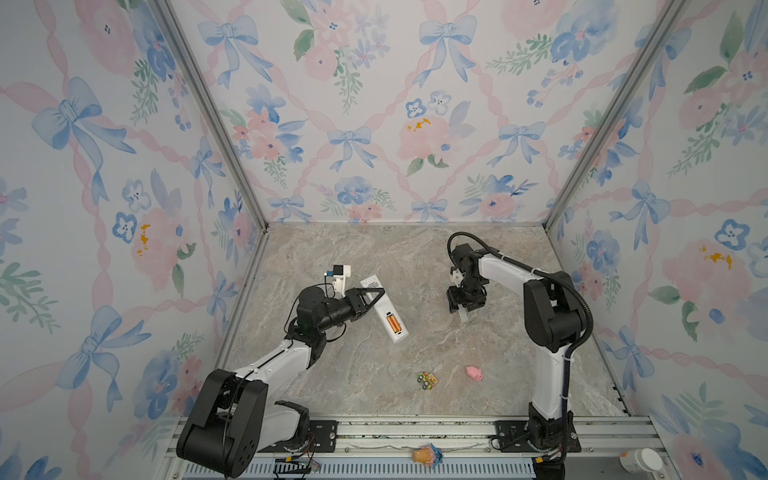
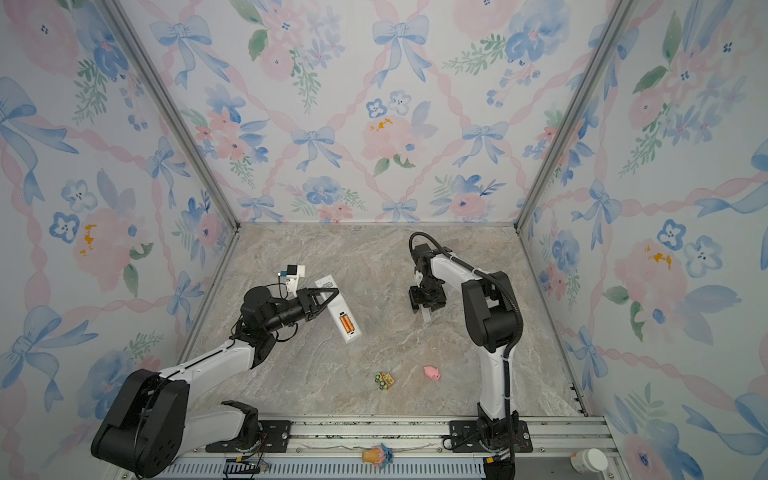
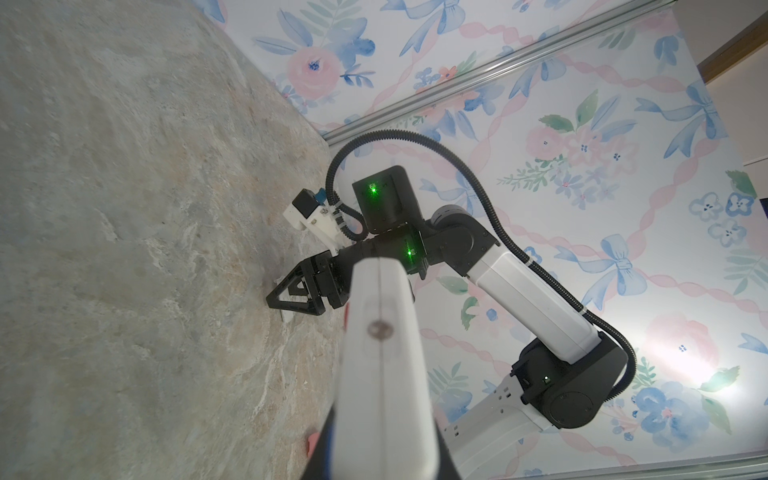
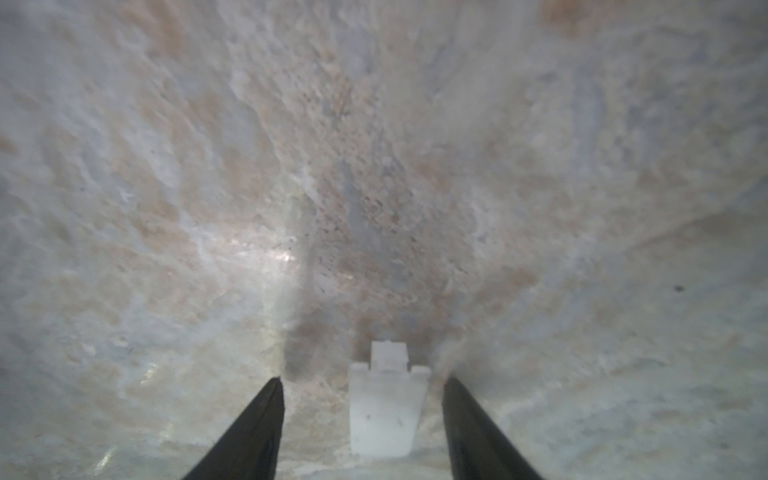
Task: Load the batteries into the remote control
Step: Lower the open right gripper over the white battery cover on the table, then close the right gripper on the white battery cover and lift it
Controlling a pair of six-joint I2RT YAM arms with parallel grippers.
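Status: both batteries (image 1: 394, 324) sit side by side in the open bay on the back of the remote control (image 1: 381, 311). Loading itself looks done. Can't tell from the top views whether they're fully seated on the contacts. The bay has no cover on it.

Left gripper (image 1: 376, 296) is clamped across the remote control near its labelled end, back face up. The remote is well left of the pink pig toy (image 1: 473, 372) and further toward the back wall, with its battery end pointing roughly at the toy car. Can't tell if that end rests on the table (image 1: 415, 270) or hangs clear.

Right gripper (image 4: 363, 380) is down at the table, behind the pig on the back-wall side. Its jaws are apart and straddle the small white cover piece (image 4: 384, 407). The right wrist view shows a gap between each finger and the cover's edges, so nothing is gripped yet. The cover lies flat.

Left to do, my read: pinch the cover, carry it to the remote, snap it over the bay. A thin part flat on stone makes the pick fiddly, and it could skid or tip. The toy car (image 1: 428, 380) just left of the pig isn't in the way.
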